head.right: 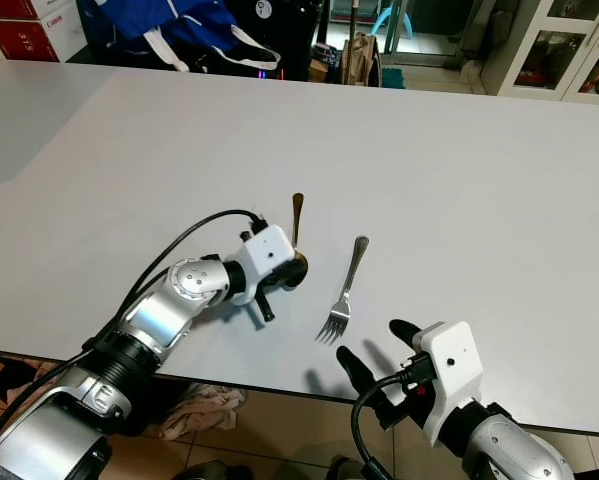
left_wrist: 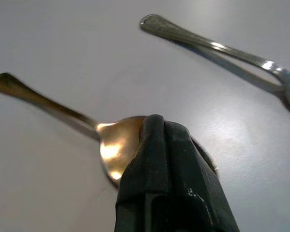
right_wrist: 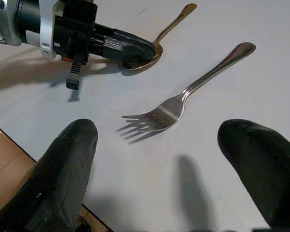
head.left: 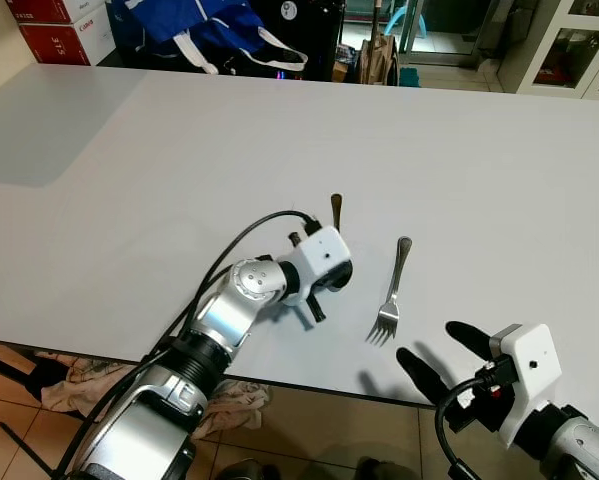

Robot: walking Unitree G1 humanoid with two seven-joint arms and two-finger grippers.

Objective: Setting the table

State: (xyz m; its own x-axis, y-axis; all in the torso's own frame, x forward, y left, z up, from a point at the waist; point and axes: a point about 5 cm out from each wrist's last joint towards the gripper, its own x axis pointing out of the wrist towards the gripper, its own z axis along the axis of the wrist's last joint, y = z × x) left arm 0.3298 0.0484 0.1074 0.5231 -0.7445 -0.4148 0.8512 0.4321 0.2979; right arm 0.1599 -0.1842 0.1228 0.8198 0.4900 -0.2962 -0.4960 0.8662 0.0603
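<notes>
Spoon [left_wrist: 113, 150] bowl is pressed under closed left gripper [left_wrist: 157, 140] fingertips, seemingly being positioned; fork [right_wrist: 183, 99] lies ahead between wide-spread right gripper [right_wrist: 159, 150] fingers; closing in is called for next.

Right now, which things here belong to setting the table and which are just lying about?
For the job:
spoon, bowl under the shut left end effector
fork, lying beside it
right end effector, open, near the fork
table

Lying about:
blue bag
red and white boxes
cloth on the floor

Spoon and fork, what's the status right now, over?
Left gripper jaws shut over spoon bowl, on the table. Right gripper jaws open, hovering near fork. Nothing in the way.
</notes>
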